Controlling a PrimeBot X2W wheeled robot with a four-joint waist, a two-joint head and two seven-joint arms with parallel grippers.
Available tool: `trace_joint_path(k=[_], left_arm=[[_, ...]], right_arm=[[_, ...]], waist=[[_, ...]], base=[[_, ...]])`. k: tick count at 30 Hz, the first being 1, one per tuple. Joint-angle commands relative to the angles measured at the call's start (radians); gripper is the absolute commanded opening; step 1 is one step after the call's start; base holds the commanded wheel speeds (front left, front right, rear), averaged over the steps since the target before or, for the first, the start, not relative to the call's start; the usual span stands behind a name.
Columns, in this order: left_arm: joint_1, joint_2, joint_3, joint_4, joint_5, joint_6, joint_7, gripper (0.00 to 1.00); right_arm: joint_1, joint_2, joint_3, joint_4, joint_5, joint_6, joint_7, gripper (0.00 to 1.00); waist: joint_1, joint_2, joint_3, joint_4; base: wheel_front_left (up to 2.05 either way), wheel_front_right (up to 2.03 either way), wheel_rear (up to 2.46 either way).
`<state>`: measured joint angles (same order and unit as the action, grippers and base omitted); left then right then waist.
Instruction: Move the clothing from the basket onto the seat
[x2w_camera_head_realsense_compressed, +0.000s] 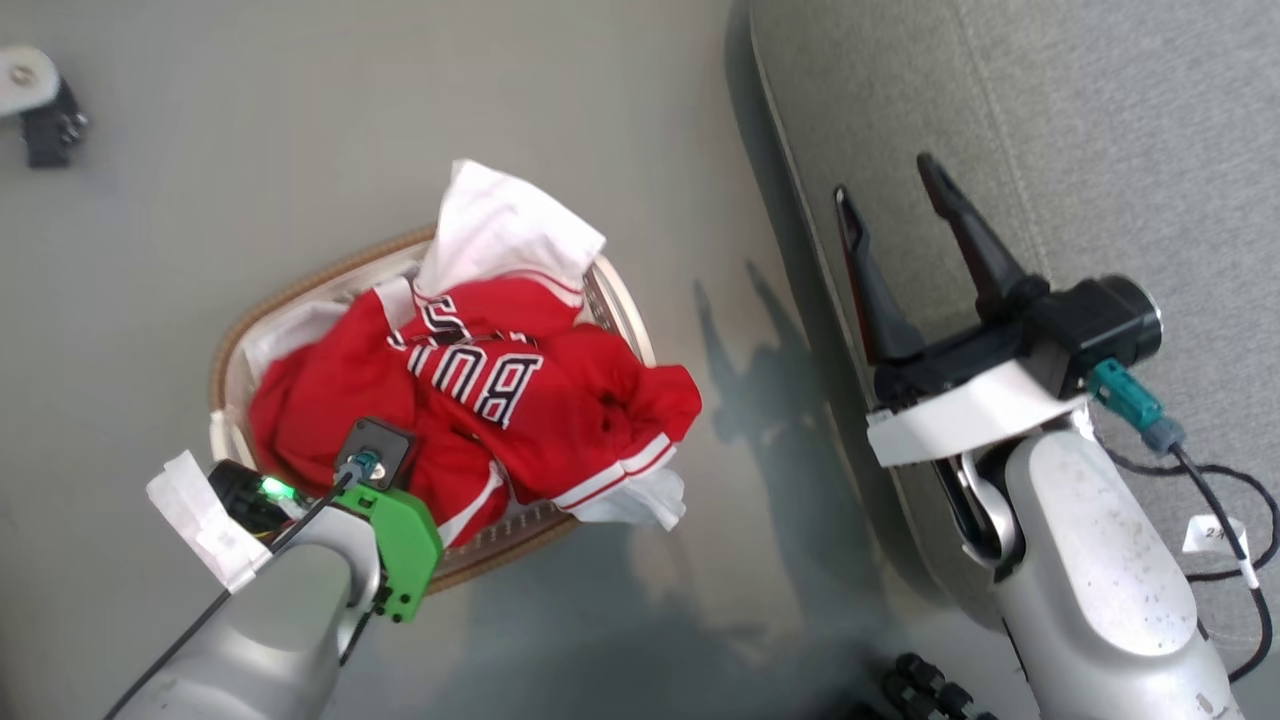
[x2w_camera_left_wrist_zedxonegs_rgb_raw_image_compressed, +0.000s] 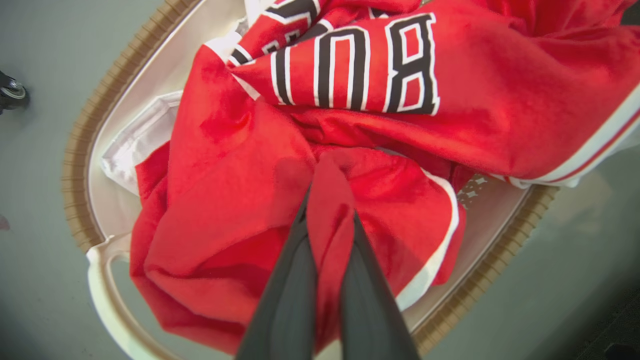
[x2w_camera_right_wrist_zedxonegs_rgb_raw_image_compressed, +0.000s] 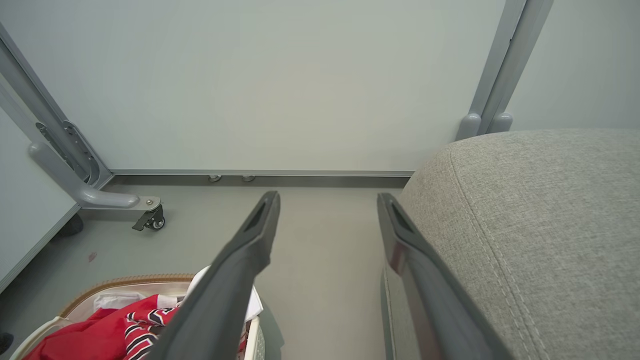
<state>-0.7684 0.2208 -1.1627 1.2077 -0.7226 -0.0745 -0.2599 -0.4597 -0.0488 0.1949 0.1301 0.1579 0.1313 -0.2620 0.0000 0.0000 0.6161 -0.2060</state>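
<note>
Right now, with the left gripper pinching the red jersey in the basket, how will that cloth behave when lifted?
Probably floppy: the clothing bunches into a fold in the left gripper, so it should sag and trail. Likely light, as it looks like thin fabric. It may drag a neighbour along, since the garments lie tangled and one hem hangs over the basket rim.

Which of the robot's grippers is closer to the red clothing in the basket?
Left. The left gripper is shut on a fold of the clothing inside the basket; the right gripper hangs open over the seat edge, away from the clothing.
</note>
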Motion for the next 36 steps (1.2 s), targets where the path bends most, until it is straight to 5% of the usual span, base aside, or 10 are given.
trace_joint_path(k=[1, 6, 13, 24, 36], left_arm=[[0.024, -0.002, 0.03, -0.043, -0.004, 0.023, -0.006, 0.0], [0.144, 0.03, 0.19, -0.27, 0.052, 0.1, -0.006, 0.0], [0.288, 0.037, 0.391, -0.504, 0.185, 0.137, -0.006, 0.0], [0.437, -0.027, 0.674, -0.785, 0.363, 0.095, -0.005, 0.0], [0.491, -0.118, 0.842, -0.967, 0.476, 0.006, -0.005, 0.0]], right_arm=[[0.032, -0.004, -0.005, 0.011, -0.006, -0.001, -0.005, 1.0], [0.106, -0.004, -0.018, 0.048, -0.019, -0.001, -0.005, 1.0], [0.178, -0.004, -0.024, 0.076, -0.022, -0.001, -0.005, 1.0], [0.278, -0.004, -0.014, 0.116, -0.016, -0.001, -0.005, 1.0], [0.352, -0.004, 0.032, 0.173, -0.009, -0.001, -0.005, 1.0]], waist=[[0.0, 0.0, -0.168, 0.057], [0.0, 0.0, -0.303, 0.094], [0.0, 0.0, -0.416, 0.119], [0.0, 0.0, -0.542, 0.134], [0.0, 0.0, -0.606, 0.148]], base=[[0.0, 0.0, 0.0], [0.0, 0.0, 0.0], [0.0, 0.0, 0.0], [0.0, 0.0, 0.0], [0.0, 0.0, 0.0]])
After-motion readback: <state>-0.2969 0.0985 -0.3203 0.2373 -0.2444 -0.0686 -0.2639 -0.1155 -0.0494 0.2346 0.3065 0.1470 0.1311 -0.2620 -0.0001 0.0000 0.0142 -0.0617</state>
